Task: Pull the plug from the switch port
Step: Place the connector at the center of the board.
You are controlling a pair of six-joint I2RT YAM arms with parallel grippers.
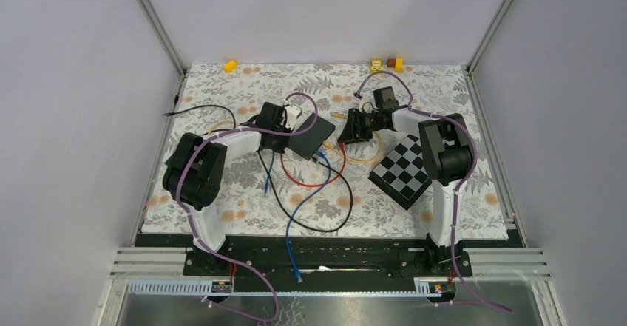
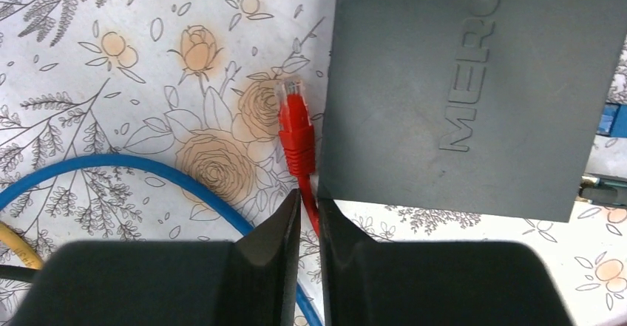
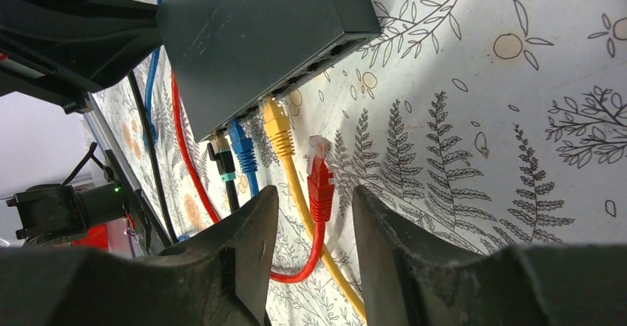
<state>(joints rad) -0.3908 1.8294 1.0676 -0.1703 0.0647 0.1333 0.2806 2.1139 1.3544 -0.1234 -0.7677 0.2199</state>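
On floral cloth between grey walls, left tool tight on red cable, right tool open.

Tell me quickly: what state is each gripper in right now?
Left gripper: jaws closed on the red cable, just behind its connector.
Right gripper: jaws open, a loose red plug lying between them, not gripped.

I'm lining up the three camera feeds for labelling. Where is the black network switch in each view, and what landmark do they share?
Top external: the switch at the table's centre, a dark square.
Left wrist: the switch fills the upper right, lettered top toward the camera.
Right wrist: the switch sits upper left, its port side with plugs showing.
Shared landmark: the red cable, near the switch in every view.
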